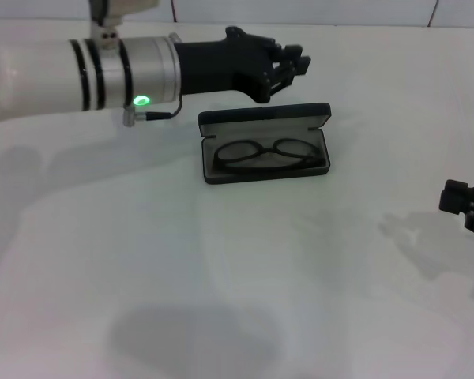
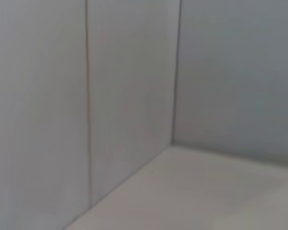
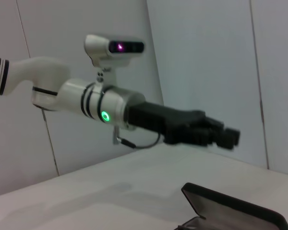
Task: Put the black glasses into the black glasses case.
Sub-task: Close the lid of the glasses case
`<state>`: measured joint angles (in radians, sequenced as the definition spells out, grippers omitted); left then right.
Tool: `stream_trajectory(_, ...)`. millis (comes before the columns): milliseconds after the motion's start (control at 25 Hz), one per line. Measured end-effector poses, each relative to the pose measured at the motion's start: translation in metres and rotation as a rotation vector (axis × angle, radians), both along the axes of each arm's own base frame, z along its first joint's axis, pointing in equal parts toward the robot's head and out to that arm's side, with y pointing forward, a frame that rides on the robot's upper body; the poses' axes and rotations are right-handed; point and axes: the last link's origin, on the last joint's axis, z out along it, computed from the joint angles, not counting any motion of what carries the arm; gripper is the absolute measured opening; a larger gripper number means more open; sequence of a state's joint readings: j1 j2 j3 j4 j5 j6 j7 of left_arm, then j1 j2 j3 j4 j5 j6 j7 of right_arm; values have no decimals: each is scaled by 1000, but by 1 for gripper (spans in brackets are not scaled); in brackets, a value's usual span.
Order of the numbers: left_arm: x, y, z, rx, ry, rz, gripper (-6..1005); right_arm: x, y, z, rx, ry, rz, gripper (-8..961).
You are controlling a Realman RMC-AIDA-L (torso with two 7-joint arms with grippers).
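Observation:
The black glasses case (image 1: 265, 146) lies open on the white table, its lid (image 1: 265, 118) standing up at the far side. The black glasses (image 1: 265, 154) lie folded inside it on the grey lining. My left gripper (image 1: 297, 63) hovers just behind and above the lid, its fingers together and empty. It also shows in the right wrist view (image 3: 225, 136), above the case lid (image 3: 230, 207). My right gripper (image 1: 468, 207) is held above the table at the right edge of the head view, partly out of view.
The white table (image 1: 221, 276) runs all round the case. A white tiled wall (image 1: 316, 12) rises behind it. The left wrist view shows only the wall corner (image 2: 173, 139) and the table top.

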<state>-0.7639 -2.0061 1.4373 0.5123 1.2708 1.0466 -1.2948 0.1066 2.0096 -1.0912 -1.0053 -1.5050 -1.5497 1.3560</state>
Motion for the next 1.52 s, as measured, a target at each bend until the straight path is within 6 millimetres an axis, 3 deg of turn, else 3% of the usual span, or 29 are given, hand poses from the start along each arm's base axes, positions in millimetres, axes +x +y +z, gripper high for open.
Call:
stream_trajectory(360,-7,2,-21,16,125,46,173,-1,2,2,18,25,9,123)
stream_trajectory(1520,-24,-2,-28,-6,184,104,195,0,6,-5,28,45,15,130)
